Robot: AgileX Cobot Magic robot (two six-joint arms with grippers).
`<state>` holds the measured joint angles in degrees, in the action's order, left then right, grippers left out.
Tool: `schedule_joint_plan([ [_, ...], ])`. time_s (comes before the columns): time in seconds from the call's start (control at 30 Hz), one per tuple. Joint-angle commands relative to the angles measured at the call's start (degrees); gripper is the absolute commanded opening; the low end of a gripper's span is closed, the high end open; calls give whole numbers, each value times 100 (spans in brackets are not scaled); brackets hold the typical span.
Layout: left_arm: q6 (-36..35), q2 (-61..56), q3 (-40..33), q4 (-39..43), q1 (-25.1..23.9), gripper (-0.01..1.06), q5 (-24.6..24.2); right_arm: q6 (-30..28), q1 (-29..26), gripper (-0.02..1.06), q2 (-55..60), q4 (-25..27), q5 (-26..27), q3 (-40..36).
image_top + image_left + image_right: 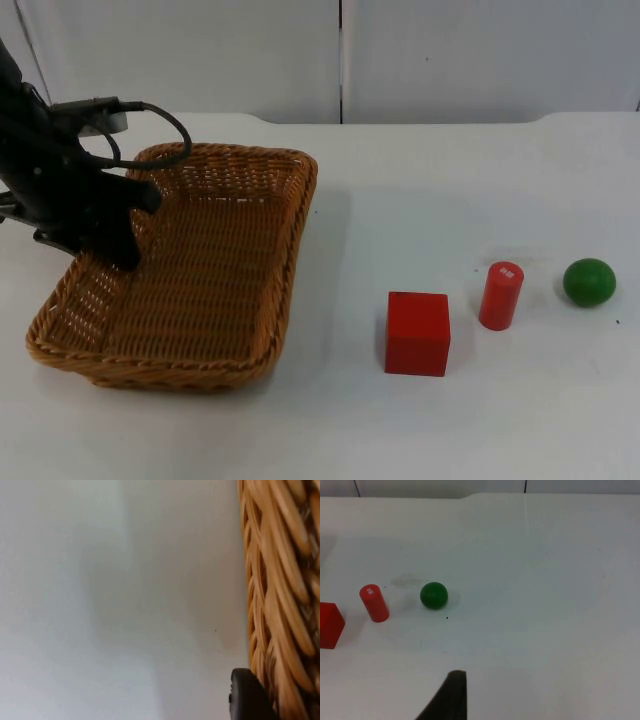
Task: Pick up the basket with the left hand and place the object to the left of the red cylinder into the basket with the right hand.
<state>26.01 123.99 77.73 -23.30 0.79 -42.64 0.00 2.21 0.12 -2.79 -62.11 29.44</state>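
Note:
A woven wicker basket [292, 250] lies at the table's left. My left gripper [108, 243] is at the basket's left rim, shut on it; in the left wrist view a black fingertip [247, 696] presses against the outside of the basket wall [285, 605]. A red cube [417, 333] sits right of the basket, with an upright red cylinder [500, 295] just right of the cube. The right wrist view takes in the cube [330, 625] and cylinder [374, 603] from a distance, with my right gripper [447, 700] held well back from them.
A green ball [589, 282] lies right of the cylinder, also seen as the green ball [434, 595] in the right wrist view. The grey partition wall [340, 60] closes off the far edge of the white table [420, 190].

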Motion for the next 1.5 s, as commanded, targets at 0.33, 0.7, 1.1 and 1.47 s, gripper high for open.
schedule_joint_plan([
  [0.33,-288,11,30,-46,22,3,-50,-60,-29,105,-12,-8,39,0],
  [0.7,-613,-26,30,-57,22,0,-245,-60,-29,105,-12,-8,39,0],
  [1.1,-789,-661,30,-330,22,0,-975,-60,-29,105,-12,-8,39,0],
  [1.47,-984,-1518,-64,-439,22,0,-1660,-60,-29,105,-12,-8,39,0],
])
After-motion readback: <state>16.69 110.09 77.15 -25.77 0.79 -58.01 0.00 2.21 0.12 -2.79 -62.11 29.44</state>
